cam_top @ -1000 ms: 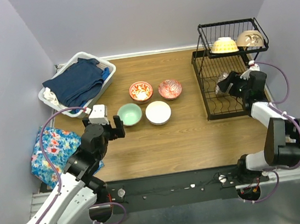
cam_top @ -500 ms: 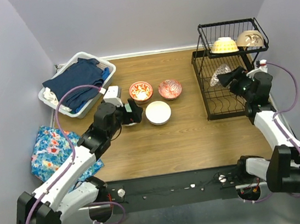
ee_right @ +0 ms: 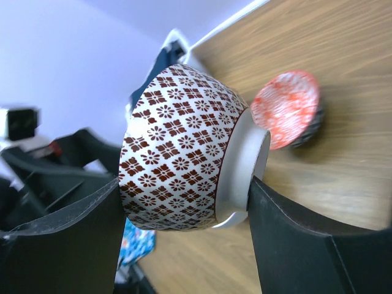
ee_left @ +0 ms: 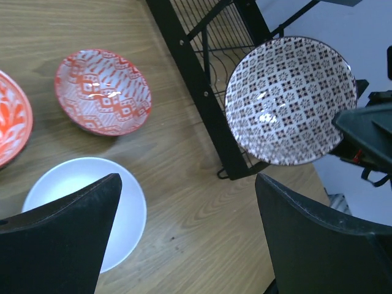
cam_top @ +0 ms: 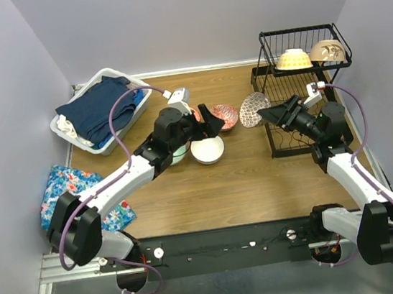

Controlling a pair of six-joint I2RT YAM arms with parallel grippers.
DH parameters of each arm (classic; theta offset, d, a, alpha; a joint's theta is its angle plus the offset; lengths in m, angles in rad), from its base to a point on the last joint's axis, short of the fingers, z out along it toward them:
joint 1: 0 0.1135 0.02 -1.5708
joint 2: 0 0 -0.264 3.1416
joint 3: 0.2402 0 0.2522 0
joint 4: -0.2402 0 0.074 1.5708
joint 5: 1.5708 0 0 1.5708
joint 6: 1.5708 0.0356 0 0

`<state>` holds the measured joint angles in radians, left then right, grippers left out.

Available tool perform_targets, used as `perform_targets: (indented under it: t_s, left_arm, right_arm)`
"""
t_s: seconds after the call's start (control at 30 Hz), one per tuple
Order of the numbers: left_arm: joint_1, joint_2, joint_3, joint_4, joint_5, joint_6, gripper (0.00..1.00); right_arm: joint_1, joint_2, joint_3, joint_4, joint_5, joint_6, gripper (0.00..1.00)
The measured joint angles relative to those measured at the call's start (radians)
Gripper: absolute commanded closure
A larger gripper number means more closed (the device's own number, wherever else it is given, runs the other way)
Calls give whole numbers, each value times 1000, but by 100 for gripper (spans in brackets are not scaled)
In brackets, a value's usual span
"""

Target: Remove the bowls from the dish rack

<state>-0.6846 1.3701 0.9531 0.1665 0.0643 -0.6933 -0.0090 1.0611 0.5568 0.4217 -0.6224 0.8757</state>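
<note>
Patterned bowl [cam_top: 254, 109], tipped on its side, hangs in the air just off the left side of the dish rack [cam_top: 286, 139], which stands at the table's [cam_top: 245, 184] far right corner. The right gripper [cam_top: 270, 113] pinches it, one finger on the mouth side and the other against its foot. The left gripper [cam_top: 211, 121] is spread wide with nothing in it, hovering near the middle of the table over a white bowl [cam_top: 207, 148] and facing the held bowl. A red bowl [cam_top: 225, 116] sits just beyond the white one. On the rack's upper tier, a yellow bowl [cam_top: 293, 59] and a beige bowl [cam_top: 327, 51] rest upside down, side by side.
</note>
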Motion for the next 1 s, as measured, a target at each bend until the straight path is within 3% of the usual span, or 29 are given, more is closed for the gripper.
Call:
perform_targets:
  t_s: [0.17, 0.37, 0.57, 0.73, 0.87, 0.93, 0.97, 1.0]
  left_arm:
    - [-35, 99, 77, 16, 9, -60, 1]
    - [-78, 190, 148, 11, 9, -111, 10]
    - [-97, 236, 158, -31, 10, -157, 39]
    - [-105, 236, 155, -25, 21, -186, 77]
    - [-109, 227, 143, -10, 36, -215, 100]
    - [-101, 218, 142, 6, 50, -235, 100]
    - [-101, 210, 142, 7, 47, -233, 100]
    - [-101, 203, 142, 2, 44, -230, 100]
  right_arm:
    - [47, -10, -27, 64, -82, 44, 68]
    - [89, -35, -49, 120, -137, 67, 68]
    - [105, -58, -61, 146, -150, 70, 67]
    - [112, -61, -82, 145, -150, 74, 66]
    - [114, -65, -93, 144, -150, 85, 55]
    - [114, -68, -95, 143, -149, 80, 48]
    - [115, -68, -96, 143, -150, 77, 33]
    - [117, -71, -96, 143, -150, 72, 26]
